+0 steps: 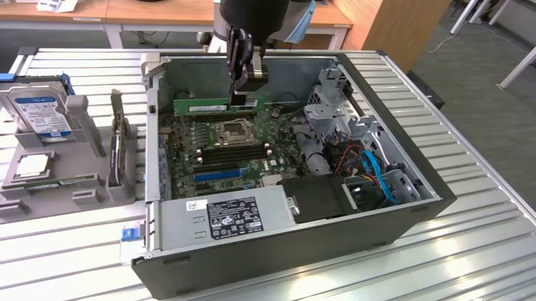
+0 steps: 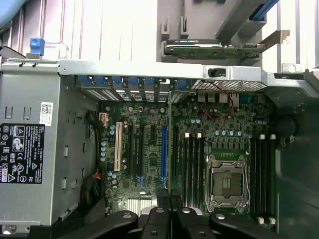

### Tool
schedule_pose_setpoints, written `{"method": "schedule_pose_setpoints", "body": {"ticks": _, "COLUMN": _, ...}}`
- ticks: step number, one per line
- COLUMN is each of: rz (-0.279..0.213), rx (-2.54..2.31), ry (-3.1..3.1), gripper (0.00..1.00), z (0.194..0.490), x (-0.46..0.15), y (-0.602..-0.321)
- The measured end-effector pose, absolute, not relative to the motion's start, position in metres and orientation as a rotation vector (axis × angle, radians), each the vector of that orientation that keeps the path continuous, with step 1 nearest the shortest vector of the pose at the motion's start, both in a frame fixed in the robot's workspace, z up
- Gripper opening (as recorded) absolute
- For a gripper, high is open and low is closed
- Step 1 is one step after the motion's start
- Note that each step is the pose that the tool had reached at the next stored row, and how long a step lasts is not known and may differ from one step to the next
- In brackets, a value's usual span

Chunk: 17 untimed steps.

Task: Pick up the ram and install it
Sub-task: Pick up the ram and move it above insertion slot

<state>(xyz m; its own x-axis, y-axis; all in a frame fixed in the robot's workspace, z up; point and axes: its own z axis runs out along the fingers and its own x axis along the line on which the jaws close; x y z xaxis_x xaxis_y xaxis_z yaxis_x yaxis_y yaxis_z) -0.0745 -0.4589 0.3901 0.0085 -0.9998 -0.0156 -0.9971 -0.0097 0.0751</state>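
Exterior view: gripper (image 1: 245, 95) inside open PC case (image 1: 277, 263), claw clamped on ram (image 1: 205, 105), gripping towards stick's end on exterior view's right. Ram held level, on edge, above motherboard (image 1: 226, 157), on PSU side of CPU socket (image 1: 232, 132), not in slot. Hard drive (image 1: 40, 113) in grey holder outside case, exterior view's left. Wrist view: fingers (image 2: 154, 219) over board, memory slots (image 2: 192, 164) beside socket.

1 ram (image 1: 205, 105) in gripper (image 1: 245, 95); 1 PC case (image 1: 277, 263) below it; 1 PSU (image 1: 180, 219), 1 HDD (image 1: 40, 113), 1 CPU chip (image 1: 32, 165).
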Motion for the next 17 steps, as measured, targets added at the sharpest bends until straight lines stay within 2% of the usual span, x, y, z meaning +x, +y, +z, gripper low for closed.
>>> {"method": "schedule_pose_setpoints", "body": {"ticks": 17, "rz": -0.096, "rx": 2.202, "ry": -2.182, "gripper": 0.12, "z": 0.39, "x": -0.058, "y": -0.459}}
